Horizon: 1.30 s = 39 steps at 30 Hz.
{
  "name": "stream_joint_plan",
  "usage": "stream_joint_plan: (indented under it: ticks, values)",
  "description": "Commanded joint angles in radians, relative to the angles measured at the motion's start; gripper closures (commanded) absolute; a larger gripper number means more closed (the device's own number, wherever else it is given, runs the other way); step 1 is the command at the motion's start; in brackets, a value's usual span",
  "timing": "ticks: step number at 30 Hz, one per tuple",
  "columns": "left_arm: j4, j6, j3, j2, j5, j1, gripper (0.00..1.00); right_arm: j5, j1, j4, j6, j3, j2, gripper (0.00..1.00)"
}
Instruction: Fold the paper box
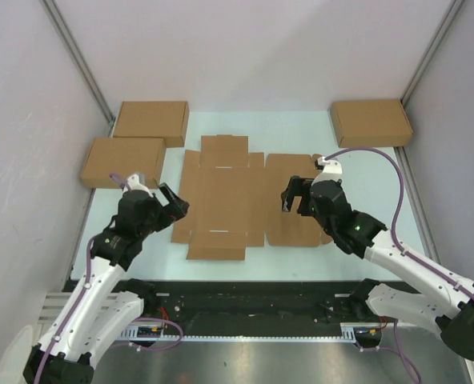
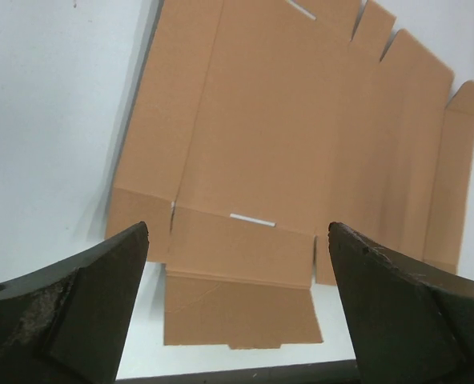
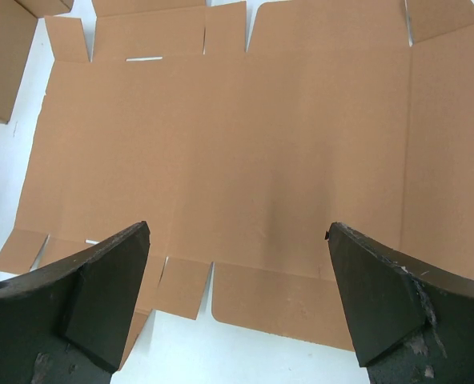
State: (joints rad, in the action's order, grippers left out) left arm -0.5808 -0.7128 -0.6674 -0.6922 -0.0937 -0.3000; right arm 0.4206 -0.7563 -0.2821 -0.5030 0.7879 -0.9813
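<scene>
Spreading across the whole scene, the pale table [image 1: 301, 132] is hemmed in by white wall panels [image 1: 29, 96] on its left, right and far sides. Bare room for moving shows in the strip between the far wall and the cardboard, in the right-hand stretch beside the right wall, and in a narrow band along the near edge.

The paper box [image 1: 229, 200] lies flat and unfolded at the middle of the table. Its flaps and tabs jut toward the far and near sides, and its right panel reaches under the right arm.

Three closed boxes sit at the margins. The far-left closed box [image 1: 151, 122] is in the far left corner, the left closed box [image 1: 122, 162] sits just nearer beside the left wall, and the far-right closed box [image 1: 371, 122] is in the far right corner.

The left gripper [image 1: 175, 202] hangs at the sheet's left edge, jaws spread wide and holding nothing. Its wrist view shows the near-left flaps [image 2: 237, 264] between the fingers. The right gripper [image 1: 293, 194] hangs over the sheet's right half, jaws equally wide and empty. Its wrist view shows the sheet [image 3: 245, 160] filling the gap between the fingers.
</scene>
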Motion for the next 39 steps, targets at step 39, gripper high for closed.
stream_joint_plan:
  ticks: [39]
  values:
    - [0.004, -1.151, 0.434, 0.204, -0.268, -0.696, 0.14, -0.029, -0.048, -0.002, -0.048, -0.065, 0.062, 0.0]
